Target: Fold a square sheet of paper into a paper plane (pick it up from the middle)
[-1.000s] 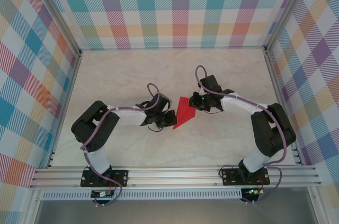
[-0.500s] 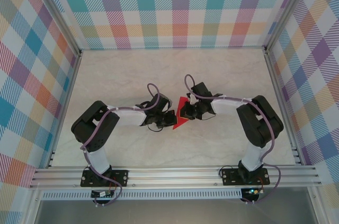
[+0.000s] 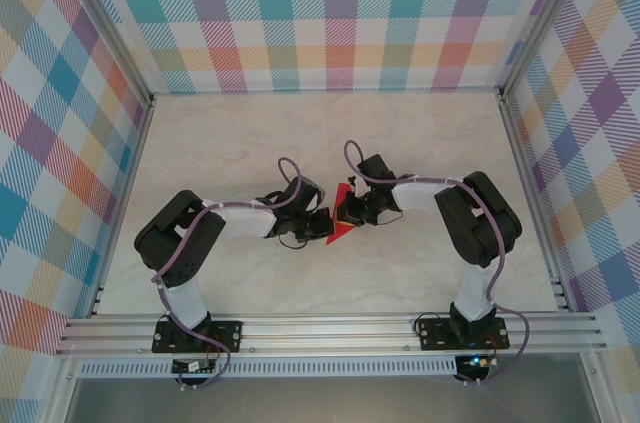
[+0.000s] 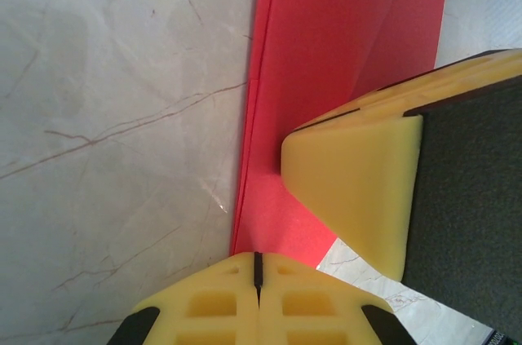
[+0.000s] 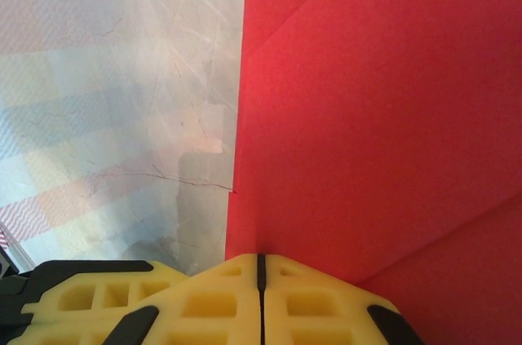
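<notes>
**Folded red paper between two closed grippers**

The paper (image 3: pixel 339 232), creased with folds showing, lies at mid-table (image 3: pixel 230 143) between the two arms. The left gripper (image 4: pixel 257 267) has its fingers pressed together, tips at the paper's edge. The right gripper (image 5: pixel 261 262) is likewise closed, its tips meeting the red sheet from the other side. Whether either one pinches the paper or merely presses on it cannot be told.
</notes>
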